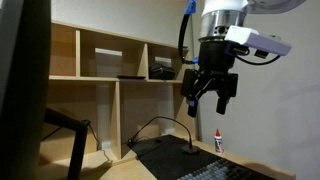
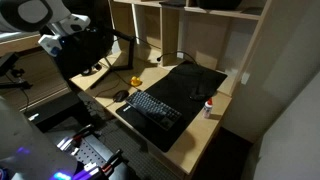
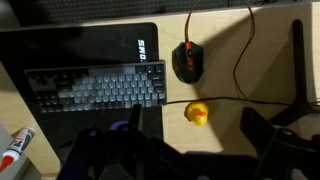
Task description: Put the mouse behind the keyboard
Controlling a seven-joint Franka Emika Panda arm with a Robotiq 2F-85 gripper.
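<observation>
The mouse [image 3: 187, 60] is small and dark with a red glow. It lies on the wooden desk just right of the keyboard [image 3: 95, 88] in the wrist view. In an exterior view the mouse [image 2: 122, 95] sits off the keyboard's [image 2: 155, 107] left end. My gripper [image 3: 195, 135] is open and empty, high above the desk, with a yellow rubber duck [image 3: 198, 113] showing between its fingers. The gripper also shows in both exterior views [image 1: 210, 95] [image 2: 75, 55], well above the keyboard [image 1: 215, 172].
The keyboard lies on a black mat [image 3: 80, 45]. A white red-capped bottle [image 3: 15, 148] [image 2: 209, 106] [image 1: 219, 140] stands by the mat. The mouse cable [image 3: 240, 50] runs across the desk. Wooden shelf compartments [image 1: 110, 60] rise behind the desk.
</observation>
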